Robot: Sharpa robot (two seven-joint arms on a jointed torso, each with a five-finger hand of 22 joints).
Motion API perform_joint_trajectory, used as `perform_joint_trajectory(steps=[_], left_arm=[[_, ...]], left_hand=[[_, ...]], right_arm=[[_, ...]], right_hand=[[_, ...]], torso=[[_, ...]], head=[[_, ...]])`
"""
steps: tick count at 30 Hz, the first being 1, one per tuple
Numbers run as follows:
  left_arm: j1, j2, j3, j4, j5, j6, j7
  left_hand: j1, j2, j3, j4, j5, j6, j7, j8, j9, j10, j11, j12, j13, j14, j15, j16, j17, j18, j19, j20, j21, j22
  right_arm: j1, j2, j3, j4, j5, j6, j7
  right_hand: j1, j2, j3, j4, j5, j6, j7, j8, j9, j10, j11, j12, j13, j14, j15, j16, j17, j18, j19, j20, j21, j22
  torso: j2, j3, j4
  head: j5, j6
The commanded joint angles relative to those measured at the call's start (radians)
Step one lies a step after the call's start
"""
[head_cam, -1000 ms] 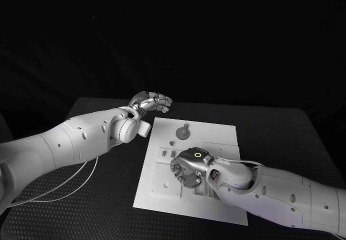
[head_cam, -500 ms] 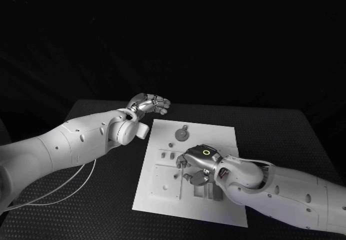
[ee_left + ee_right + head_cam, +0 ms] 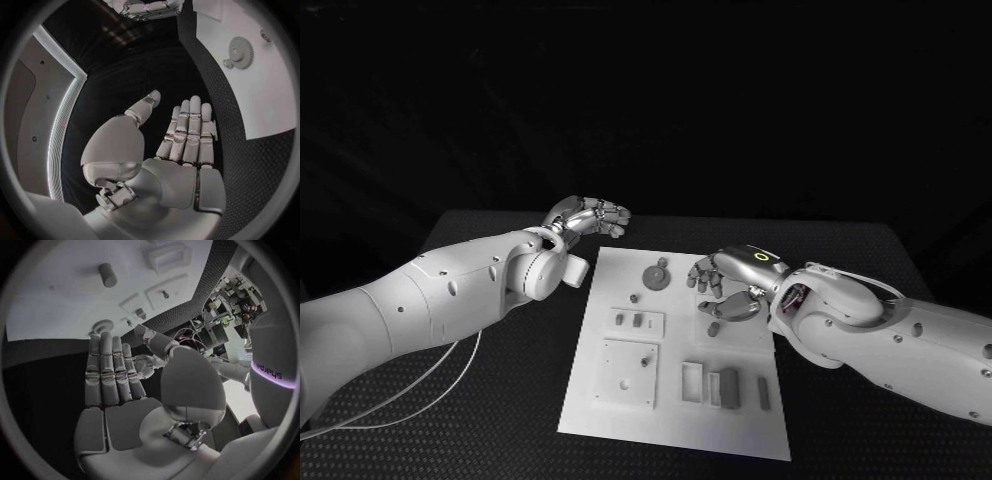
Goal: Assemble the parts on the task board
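The white task board (image 3: 678,425) lies in the middle of the black table. On it are a grey gear (image 3: 656,270) at the far end, a short cylinder (image 3: 714,327) standing upright, a square plate (image 3: 629,372) and several upright bars (image 3: 727,388). My right hand (image 3: 726,282) hovers over the board's far right part, between the gear and the cylinder, fingers apart and holding nothing. My left hand (image 3: 589,215) hangs past the board's far left corner over bare table, also holding nothing. The left wrist view shows its fingers (image 3: 187,130) straight, beside the board (image 3: 269,90) and gear (image 3: 239,50). The right wrist view shows flat fingers (image 3: 109,372) and the cylinder (image 3: 107,275).
Two small pieces (image 3: 633,320) sit in a raised block left of the cylinder, and a tiny peg (image 3: 635,297) stands near the gear. Black table mat (image 3: 877,260) surrounds the board on all sides. A cable (image 3: 430,385) trails below my left arm.
My right hand has lifted off the board's middle and moved toward its far right edge. The bars and cylinder it covered now show. The left hand has stayed in place.
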Motion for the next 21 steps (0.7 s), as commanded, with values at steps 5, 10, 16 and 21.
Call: perform_joint_trajectory(steps=[5,10,16,21], left_arm=[[0.000,0.005,-0.001,-0.002,0.005,0.017,0.011],[0.000,0.002,-0.002,-0.004,0.005,0.017,0.012],[0.000,0.002,-0.002,-0.004,0.005,0.018,0.013],[0.000,0.002,-0.002,-0.004,0.005,0.019,0.013]], left_hand=[[0.003,0.007,-0.008,0.000,-0.007,-0.007,-0.003,0.006,-0.001,-0.003,0.002,0.004,-0.002,0.000,0.006,-0.004,0.002,0.009,0.004,0.002,-0.006,0.001],[0.003,0.007,-0.008,0.000,-0.007,-0.007,-0.003,0.006,-0.002,-0.003,0.002,0.004,-0.002,0.000,0.006,-0.005,0.003,0.009,0.004,0.002,-0.007,0.002],[0.002,0.008,-0.008,0.000,-0.007,-0.007,-0.003,0.006,-0.002,-0.003,0.002,0.004,-0.002,0.000,0.007,-0.006,0.004,0.009,0.004,0.002,-0.007,0.002],[0.002,0.008,-0.008,0.000,-0.007,-0.007,-0.003,0.006,-0.002,-0.003,0.002,0.004,-0.003,0.000,0.007,-0.006,0.004,0.009,0.004,0.002,-0.007,0.002]], right_arm=[[0.001,-0.032,0.000,-0.018,0.015,0.120,0.029],[0.000,-0.045,-0.007,-0.019,-0.057,0.151,0.008],[-0.017,-0.048,-0.020,-0.014,-0.090,0.157,0.000],[-0.028,-0.040,-0.022,-0.017,-0.113,0.152,-0.001]], right_hand=[[-0.030,0.008,-0.063,-0.012,0.033,-0.028,-0.003,-0.008,-0.008,-0.016,-0.003,-0.013,-0.011,0.085,-0.019,0.042,0.053,0.006,0.095,-0.042,0.047,0.019],[-0.051,0.008,-0.119,-0.020,0.049,-0.029,-0.009,-0.004,-0.012,-0.020,-0.008,-0.020,-0.021,0.105,-0.025,0.104,0.097,0.006,0.135,-0.063,0.084,0.052],[-0.080,0.007,-0.162,-0.022,0.072,-0.031,-0.013,-0.001,-0.016,-0.023,-0.008,-0.026,-0.030,0.080,-0.025,0.167,0.123,0.006,0.133,-0.069,0.105,0.089],[-0.080,0.010,-0.168,-0.025,0.071,-0.027,-0.014,0.002,-0.015,-0.022,-0.009,-0.027,-0.031,0.074,-0.026,0.180,0.125,0.006,0.132,-0.070,0.108,0.094]], torso=[[-0.001,0.0005,-0.0022],[0.000,0.0008,-0.0023],[0.000,0.0000,0.0003],[0.000,0.0000,0.0008]], head=[[-0.005,0.007],[-0.007,0.008],[-0.010,0.006],[-0.009,0.004]])
